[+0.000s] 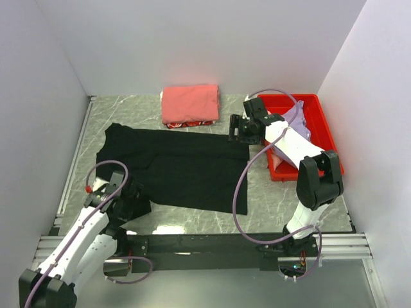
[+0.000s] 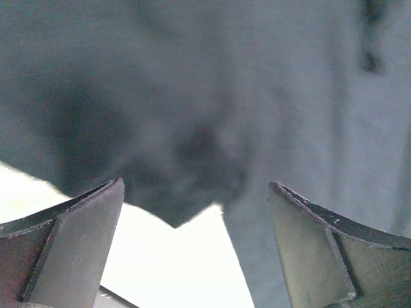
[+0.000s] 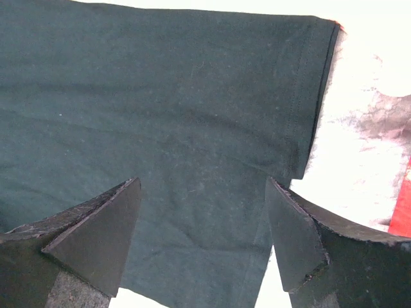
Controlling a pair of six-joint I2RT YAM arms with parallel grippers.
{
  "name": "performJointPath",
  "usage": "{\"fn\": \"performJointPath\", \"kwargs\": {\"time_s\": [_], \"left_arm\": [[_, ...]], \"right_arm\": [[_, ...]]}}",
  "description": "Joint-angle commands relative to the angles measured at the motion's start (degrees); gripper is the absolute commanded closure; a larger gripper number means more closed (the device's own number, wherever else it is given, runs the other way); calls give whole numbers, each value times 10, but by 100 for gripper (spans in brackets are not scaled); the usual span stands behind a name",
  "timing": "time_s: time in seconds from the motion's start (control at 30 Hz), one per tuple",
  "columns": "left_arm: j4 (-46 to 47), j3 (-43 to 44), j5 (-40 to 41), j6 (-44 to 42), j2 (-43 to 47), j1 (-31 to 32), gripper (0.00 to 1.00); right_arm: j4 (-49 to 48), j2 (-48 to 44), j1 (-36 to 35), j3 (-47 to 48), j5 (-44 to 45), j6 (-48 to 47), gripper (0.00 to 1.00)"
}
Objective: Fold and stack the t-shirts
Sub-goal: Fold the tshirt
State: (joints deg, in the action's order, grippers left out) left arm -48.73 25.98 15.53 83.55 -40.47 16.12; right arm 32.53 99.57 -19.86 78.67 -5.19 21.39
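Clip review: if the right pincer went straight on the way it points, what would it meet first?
Most likely the large black cloth t-shirt, near its hemmed edge: the open right pincer points straight at it. How far off is unclear.

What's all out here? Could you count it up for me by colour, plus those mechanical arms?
Black t-shirt, spread flat: 1
Coral-red t-shirt, folded: 1
Lavender cloth in the bin, partly hidden: 1
Red bin: 1
Robot arms, left arm and right arm: 2
Total: 6, though more may lie hidden in the bin.
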Motion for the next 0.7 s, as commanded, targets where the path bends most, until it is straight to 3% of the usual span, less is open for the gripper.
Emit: {"fn": "performJointPath", "kwargs": {"time_s": [0.0, 0.1, 0.2, 0.5, 0.67], "left_arm": [[-55, 3, 33, 79, -14, 3, 1], [-93, 31, 54, 96, -36, 3, 1], [-101, 43, 59, 105, -54, 3, 10], [-87, 49, 21, 93, -168, 3, 20], [-73, 41, 17, 102, -211, 3, 35]], "right_arm": [[-14, -33, -1, 10, 6, 2, 16], [-10, -32, -2, 13, 7, 1, 16], [-3, -22, -2, 18, 11, 0, 16], [14, 9, -1, 36, 18, -8, 16], [17, 22, 0, 43, 19, -9, 16]]}}
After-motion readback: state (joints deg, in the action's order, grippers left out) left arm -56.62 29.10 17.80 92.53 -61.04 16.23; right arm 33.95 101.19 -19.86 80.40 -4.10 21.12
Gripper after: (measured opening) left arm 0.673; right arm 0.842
